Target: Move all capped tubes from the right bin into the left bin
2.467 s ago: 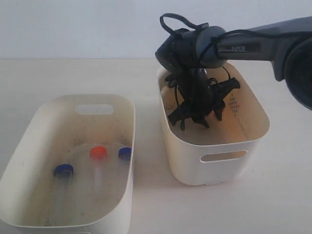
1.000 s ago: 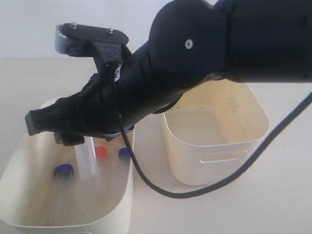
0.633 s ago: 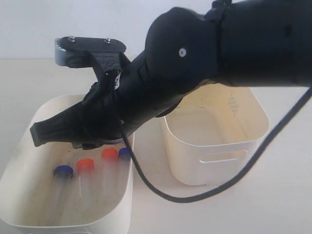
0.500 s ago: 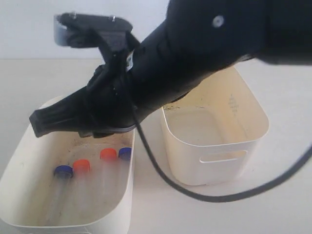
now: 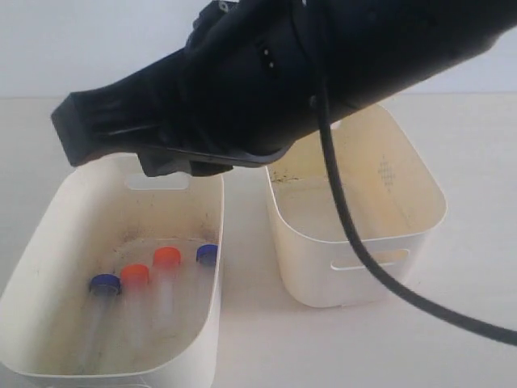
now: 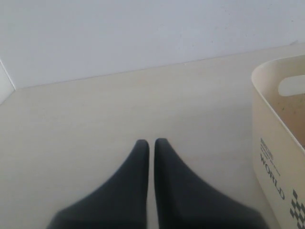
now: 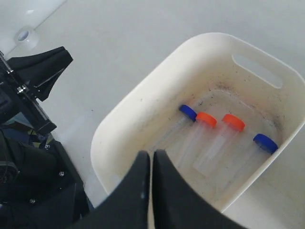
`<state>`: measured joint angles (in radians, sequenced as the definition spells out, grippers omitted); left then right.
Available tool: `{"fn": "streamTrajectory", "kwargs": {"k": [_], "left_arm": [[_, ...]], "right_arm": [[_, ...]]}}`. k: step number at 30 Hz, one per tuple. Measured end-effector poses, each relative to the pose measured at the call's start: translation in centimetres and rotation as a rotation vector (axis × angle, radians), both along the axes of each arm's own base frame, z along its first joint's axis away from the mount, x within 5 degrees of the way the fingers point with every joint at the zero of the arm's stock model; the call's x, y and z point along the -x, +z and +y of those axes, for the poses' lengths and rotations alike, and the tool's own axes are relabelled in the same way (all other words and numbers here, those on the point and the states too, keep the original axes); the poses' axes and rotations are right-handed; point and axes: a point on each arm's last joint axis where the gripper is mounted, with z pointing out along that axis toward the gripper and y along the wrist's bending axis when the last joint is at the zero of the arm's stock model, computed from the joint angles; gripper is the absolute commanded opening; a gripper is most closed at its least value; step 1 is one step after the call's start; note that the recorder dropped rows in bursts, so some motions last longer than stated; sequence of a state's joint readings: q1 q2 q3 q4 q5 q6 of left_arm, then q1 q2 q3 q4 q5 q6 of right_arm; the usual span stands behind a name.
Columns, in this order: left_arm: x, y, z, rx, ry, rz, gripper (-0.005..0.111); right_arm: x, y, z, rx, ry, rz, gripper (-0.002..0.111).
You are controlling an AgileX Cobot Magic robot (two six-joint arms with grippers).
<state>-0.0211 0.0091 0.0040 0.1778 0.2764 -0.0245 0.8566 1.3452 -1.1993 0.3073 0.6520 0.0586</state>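
All four capped tubes lie side by side in the left bin (image 5: 48, 210), which has dark specks inside. Their caps are blue (image 5: 106, 283), orange-red (image 5: 135, 275), orange-red (image 5: 167, 257) and blue (image 5: 208, 254). The right wrist view shows the same row (image 7: 206, 119) inside that bin (image 7: 143, 90). My right gripper (image 5: 68, 133) hangs above the left bin's far end, shut with nothing in it (image 7: 151, 155). The yellowish right bin (image 5: 355, 242) holds no tube. My left gripper (image 6: 151, 142) is shut and empty over bare table, beside a bin's outer wall (image 6: 274, 167).
My right arm's black bulk (image 5: 323, 73) fills the upper exterior view, and its cable (image 5: 347, 234) hangs in front of the right bin. Dark parts of the other arm (image 7: 33, 76) stand beside the left bin. A small round object (image 7: 23, 34) lies farther off on the table.
My right gripper carried an orange-red capped tube from the right bin to the left bin and let it go. It has since risen above that bin, shut and empty.
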Motion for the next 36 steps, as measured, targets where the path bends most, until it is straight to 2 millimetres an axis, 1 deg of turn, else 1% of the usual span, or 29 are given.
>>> {"fn": "streamTrajectory", "kwargs": {"k": [3, 6, 8, 11, 13, 15, 16, 18, 20, 23, 26, 27, 28, 29, 30, 32, 33, 34, 36], "left_arm": [[0.0, 0.0, 0.0, 0.0, 0.0, 0.0, 0.004], [0.0, 0.0, 0.0, 0.0, 0.0, 0.0, 0.004], [0.0, 0.0, 0.0, 0.0, 0.0, 0.0, 0.004], [0.0, 0.0, 0.0, 0.0, 0.0, 0.0, 0.004], [0.0, 0.0, 0.0, 0.0, 0.0, 0.0, 0.004], [0.0, 0.0, 0.0, 0.0, 0.0, 0.0, 0.004], [0.0, 0.0, 0.0, 0.0, 0.0, 0.0, 0.004], [0.0, 0.0, 0.0, 0.0, 0.0, 0.0, 0.004], [0.0, 0.0, 0.0, 0.0, 0.0, 0.0, 0.004], [0.0, 0.0, 0.0, 0.0, 0.0, 0.0, 0.004], [0.0, 0.0, 0.0, 0.0, 0.0, 0.0, 0.004], [0.0, 0.0, 0.0, 0.0, 0.0, 0.0, 0.004], [0.0, 0.0, 0.0, 0.0, 0.0, 0.0, 0.004], [0.0, 0.0, 0.0, 0.0, 0.0, 0.0, 0.004], [0.0, 0.0, 0.0, 0.0, 0.0, 0.0, 0.004], [0.0, 0.0, 0.0, 0.0, 0.0, 0.0, 0.004], [0.0, 0.0, 0.0, 0.0, 0.0, 0.0, 0.004], [0.0, 0.0, 0.0, 0.0, 0.0, 0.0, 0.004], [0.0, 0.0, 0.0, 0.0, 0.0, 0.0, 0.004]], "right_arm": [[0.0, -0.1, 0.0, 0.008, 0.004, 0.002, 0.001], [0.0, 0.0, -0.3, 0.047, 0.016, -0.04, 0.001], [0.0, 0.0, -0.8, 0.091, 0.025, -0.075, 0.001], [0.4, 0.8, -2.3, 0.137, 0.024, -0.146, 0.001], [0.8, 1.9, -4.3, 0.103, -0.022, -0.203, 0.001], [1.2, 2.9, -6.9, 0.036, -0.103, -0.27, 0.001], [1.4, 3.1, -8.4, -0.006, -0.16, -0.295, 0.001], [1.7, 2.8, -11.1, -0.079, -0.279, -0.339, 0.001], [2.6, 1.4, -13.9, -0.134, -0.401, -0.353, 0.001], [4.4, -3.0, -17.2, -0.152, -0.555, -0.335, 0.001], [6.9, -7.2, -19.6, -0.181, -0.679, -0.375, 0.001], [7.5, -8.3, -20.1, -0.198, -0.716, -0.409, 0.001], [8.5, -10.0, -20.7, -0.216, -0.75, -0.445, 0.001], [9.0, -10.8, -21.1, -0.24, -0.782, -0.484, 0.001], [9.4, -12.1, -21.5, -0.254, -0.807, -0.5, 0.001], [10.4, -13.8, -22.0, -0.298, -0.855, -0.557, 0.001], [10.7, -14.3, -22.2, -0.313, -0.87, -0.571, 0.001], [11.1, -14.6, -22.4, -0.333, -0.886, -0.598, 0.001], [11.7, -14.5, -22.6, -0.354, -0.902, -0.634, 0.001]]}}
